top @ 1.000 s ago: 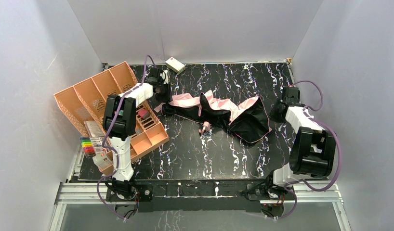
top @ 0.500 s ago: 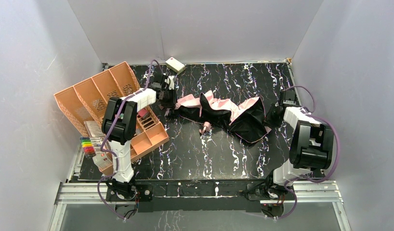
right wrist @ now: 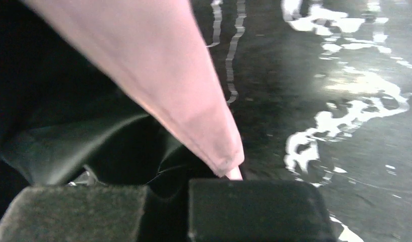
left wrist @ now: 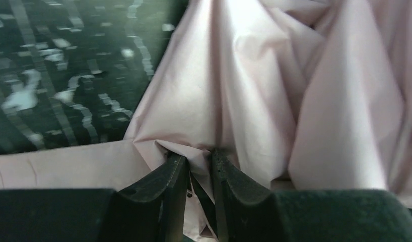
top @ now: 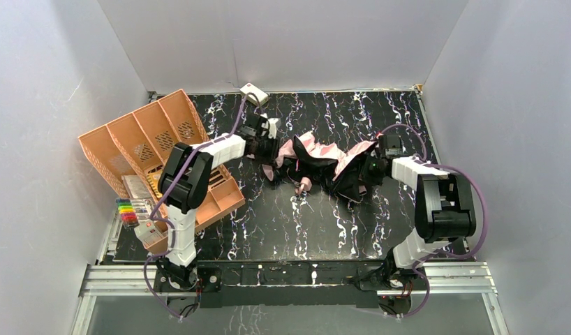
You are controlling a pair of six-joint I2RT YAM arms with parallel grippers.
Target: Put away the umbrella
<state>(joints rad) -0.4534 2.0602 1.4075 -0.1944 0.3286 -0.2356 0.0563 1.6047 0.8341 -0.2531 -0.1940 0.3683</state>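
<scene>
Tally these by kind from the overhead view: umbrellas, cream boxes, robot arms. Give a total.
Umbrella: 1
Cream box: 1
Robot arms: 2, left and right
Total: 4

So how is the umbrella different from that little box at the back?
The umbrella is big, floppy and crumpled, pink and black; the box is small, blocky and cream. The umbrella lies mid-table with the left gripper pinching its pink fabric; the box sits at the back edge, with no gripper on it. Both rest on the black marbled table.
</scene>
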